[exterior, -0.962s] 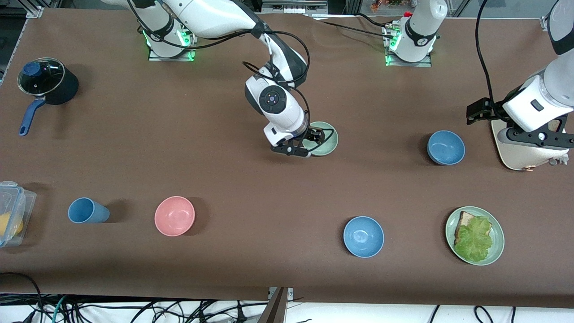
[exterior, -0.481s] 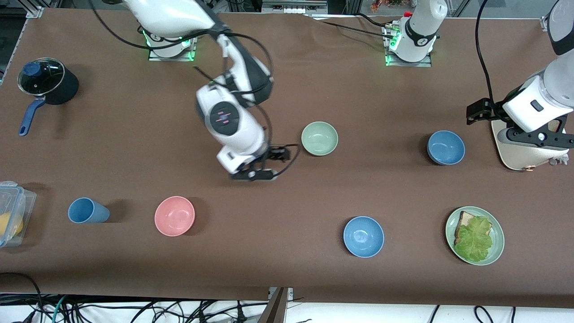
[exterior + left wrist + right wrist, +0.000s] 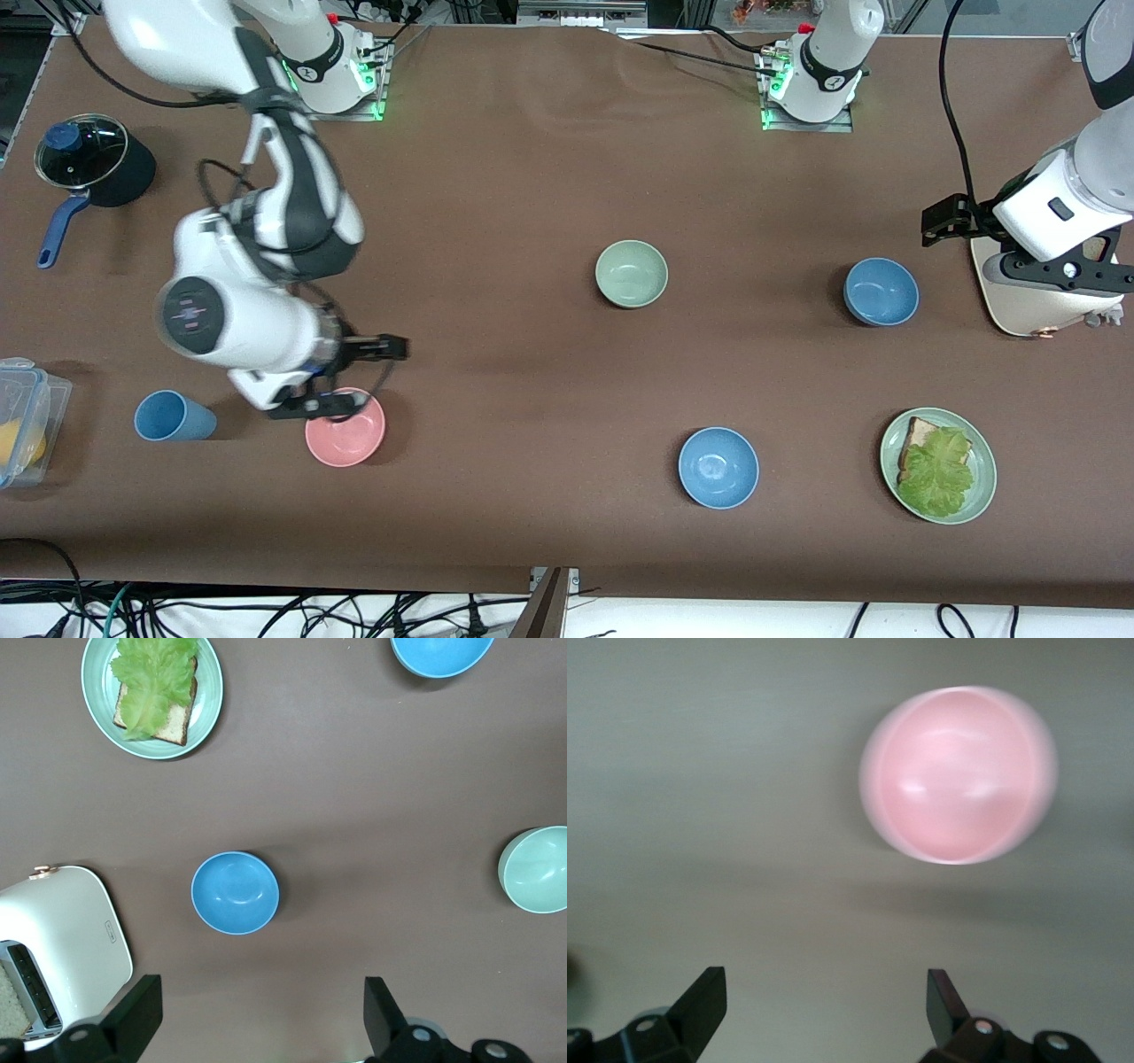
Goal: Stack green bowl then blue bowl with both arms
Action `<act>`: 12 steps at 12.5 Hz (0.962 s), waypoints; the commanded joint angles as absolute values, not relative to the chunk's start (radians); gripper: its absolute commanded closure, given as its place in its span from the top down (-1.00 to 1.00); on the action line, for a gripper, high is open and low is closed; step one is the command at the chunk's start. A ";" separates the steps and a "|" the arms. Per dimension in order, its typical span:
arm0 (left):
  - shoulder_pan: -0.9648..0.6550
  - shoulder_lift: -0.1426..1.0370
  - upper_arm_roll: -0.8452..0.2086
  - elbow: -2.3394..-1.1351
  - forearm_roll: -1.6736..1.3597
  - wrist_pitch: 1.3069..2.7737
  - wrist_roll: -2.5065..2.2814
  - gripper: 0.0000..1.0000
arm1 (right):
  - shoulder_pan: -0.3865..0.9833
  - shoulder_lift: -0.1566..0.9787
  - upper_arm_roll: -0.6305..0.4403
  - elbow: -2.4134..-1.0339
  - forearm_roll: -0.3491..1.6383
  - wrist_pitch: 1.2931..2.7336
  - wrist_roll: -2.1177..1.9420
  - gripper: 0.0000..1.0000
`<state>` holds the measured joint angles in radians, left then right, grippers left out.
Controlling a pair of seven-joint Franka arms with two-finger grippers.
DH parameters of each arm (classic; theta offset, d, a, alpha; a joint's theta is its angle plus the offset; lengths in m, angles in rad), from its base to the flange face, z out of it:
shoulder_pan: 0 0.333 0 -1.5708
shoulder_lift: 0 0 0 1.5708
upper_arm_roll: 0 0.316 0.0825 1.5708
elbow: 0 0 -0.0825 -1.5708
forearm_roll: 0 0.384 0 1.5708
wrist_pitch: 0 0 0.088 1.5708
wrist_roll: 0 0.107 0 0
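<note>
The pale green bowl [image 3: 631, 274] stands upright and empty mid-table; it also shows in the left wrist view [image 3: 536, 870]. One blue bowl [image 3: 881, 291] sits beside it toward the left arm's end and shows in the left wrist view [image 3: 235, 893]. A second blue bowl [image 3: 718, 467] lies nearer the front camera. My right gripper [image 3: 359, 379] is open and empty, over the rim of the pink bowl [image 3: 347, 436], well away from the green bowl. My left gripper [image 3: 1063, 275] is open and empty, held high over the toaster, and waits.
A white toaster [image 3: 1032, 306] stands under the left hand. A green plate [image 3: 982, 483] holds bread and lettuce. A blue cup [image 3: 173, 416], a clear container [image 3: 27, 399] and a lidded pot [image 3: 93, 159] are at the right arm's end.
My right gripper left the green bowl and swung toward the right arm's end, and is still moving, now over the pink bowl. The green bowl stayed on the table. The left arm has not moved.
</note>
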<state>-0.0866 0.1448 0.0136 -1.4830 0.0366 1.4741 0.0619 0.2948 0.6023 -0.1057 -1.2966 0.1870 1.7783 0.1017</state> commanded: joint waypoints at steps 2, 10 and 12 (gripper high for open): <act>-0.087 0.156 0.011 -1.457 0.064 1.471 0.058 1.00 | 0.253 0.514 -0.187 -1.312 0.179 1.665 0.058 1.00; -0.086 0.156 0.011 -1.457 0.064 1.471 0.058 1.00 | 0.155 0.284 -0.181 -1.339 0.005 1.601 0.058 1.00; -0.086 0.156 0.012 -1.457 0.066 1.471 0.058 1.00 | 0.135 0.230 -0.181 -1.363 0.002 1.601 0.058 1.00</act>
<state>-0.0857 0.1470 0.0136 -1.4823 0.0366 1.4745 0.0619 0.1576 0.2989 -0.1971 -1.3025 0.0231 1.6009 0.0632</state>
